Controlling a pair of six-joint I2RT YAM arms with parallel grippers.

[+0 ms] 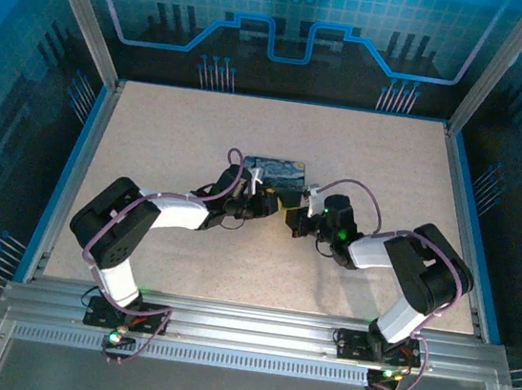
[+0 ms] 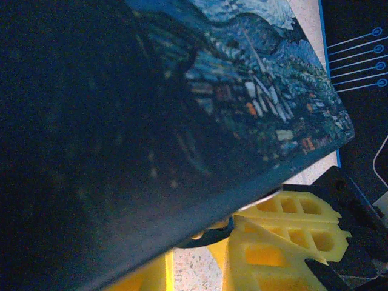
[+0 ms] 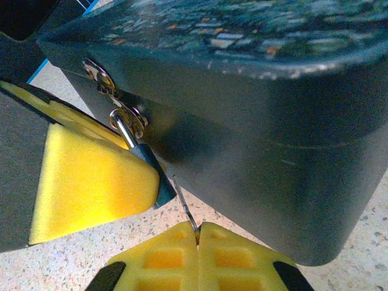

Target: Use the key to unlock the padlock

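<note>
Lower centre of the right wrist view: the right tool, its yellow pads clenched on the slim greyish metal key, just above the speckled table. The key rises to the small silvery padlock with a dark end. The padlock hangs from the hasp of the dark blue swirl-painted rectangular tin. At left, a yellow pad of the left tool touches the padlock; whether that tool grips it cannot be told.
</note>
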